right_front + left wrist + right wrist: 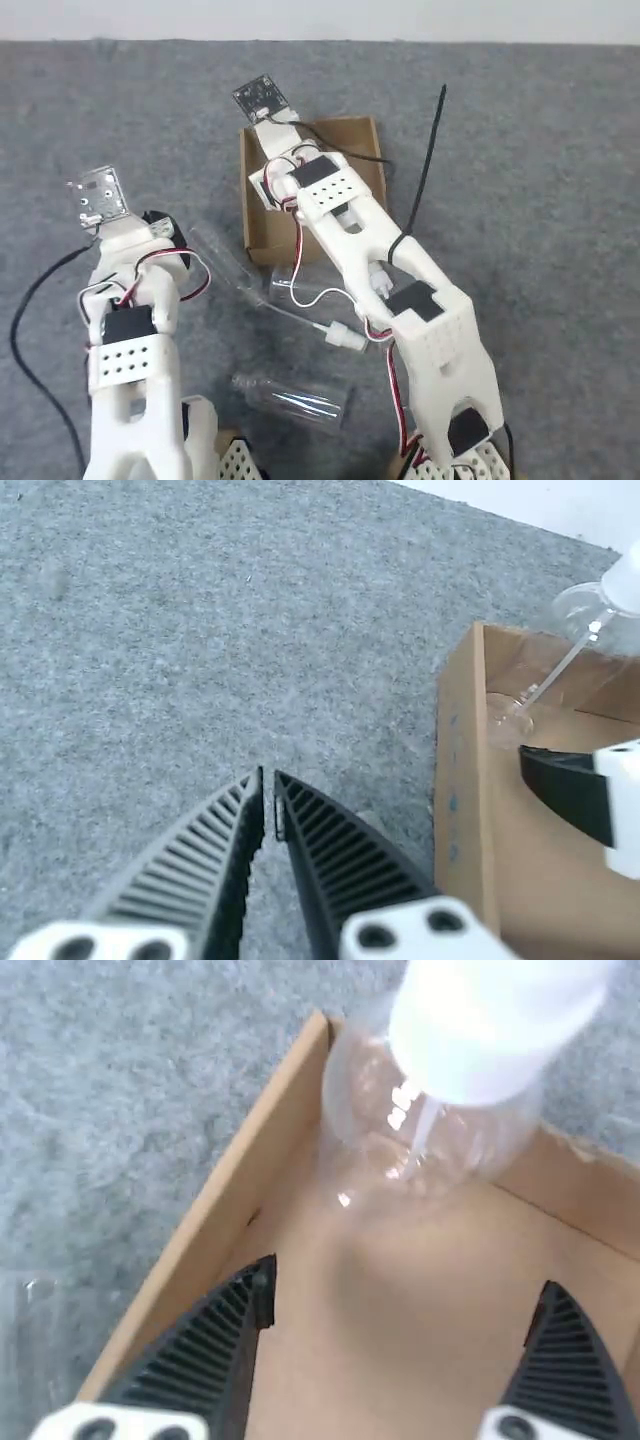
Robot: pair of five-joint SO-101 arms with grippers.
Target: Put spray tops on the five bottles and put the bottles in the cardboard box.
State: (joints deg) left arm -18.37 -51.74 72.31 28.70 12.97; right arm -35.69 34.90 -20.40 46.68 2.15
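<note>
High view: the right arm (350,230) reaches over the cardboard box (262,200); an uncapped bottle (295,398) lies near the box on the grey surface (560,200).
Left wrist view: the left end effector (268,777) is closed and empty beside the box.
Right wrist view: the right end effector (405,1282) is wide open above the box, where a capped bottle (420,1140) (white spray top (480,1020) fitted) sits against the box's wall.

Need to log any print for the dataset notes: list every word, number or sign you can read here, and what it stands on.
No text can be read here.
cardboard box: faint bluish marks on its outer wall, too blurred to read.
bottle in the box: clear, no label seen.
lying bottles: clear, no labels seen.
</note>
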